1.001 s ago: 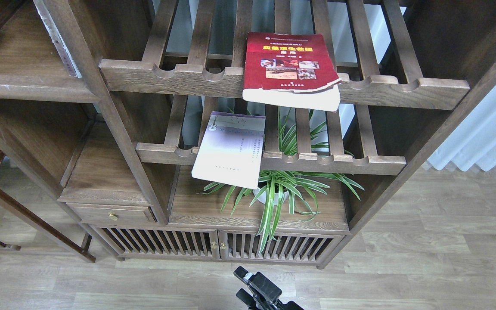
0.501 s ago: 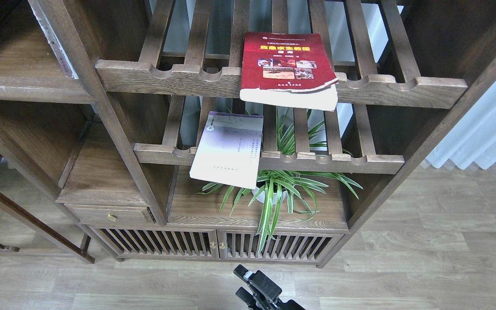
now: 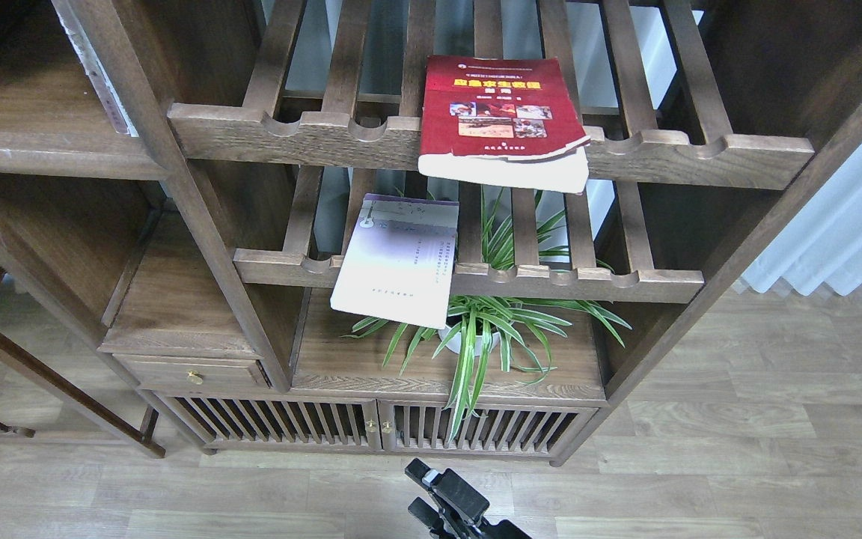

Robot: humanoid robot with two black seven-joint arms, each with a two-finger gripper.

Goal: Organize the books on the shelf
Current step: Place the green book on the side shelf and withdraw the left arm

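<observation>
The thick red book (image 3: 502, 120) with a yellow title lies flat on the upper slatted rack (image 3: 296, 138), its front end hanging over the notched rail. The thin white-lavender book (image 3: 397, 262) lies on the lower slatted rack (image 3: 573, 283), tilted and overhanging its rail. The black-bordered pale green book is out of view. The solid dark-brown plank shelf (image 3: 34, 142) is at the upper left, with a book standing upright at its right side. A black gripper (image 3: 431, 494), apparently my right one, shows at the bottom edge over the floor, far below the books. It is too dark to tell its fingers apart.
A potted spider plant (image 3: 483, 329) stands on the solid board under the lower rack, its leaves spilling over the front. Below are slatted cabinet doors (image 3: 371, 427) and a small drawer (image 3: 191, 370). A white curtain (image 3: 842, 239) hangs at right over the wood floor.
The view shifted very slightly. The books and the gripper have stayed in place.
</observation>
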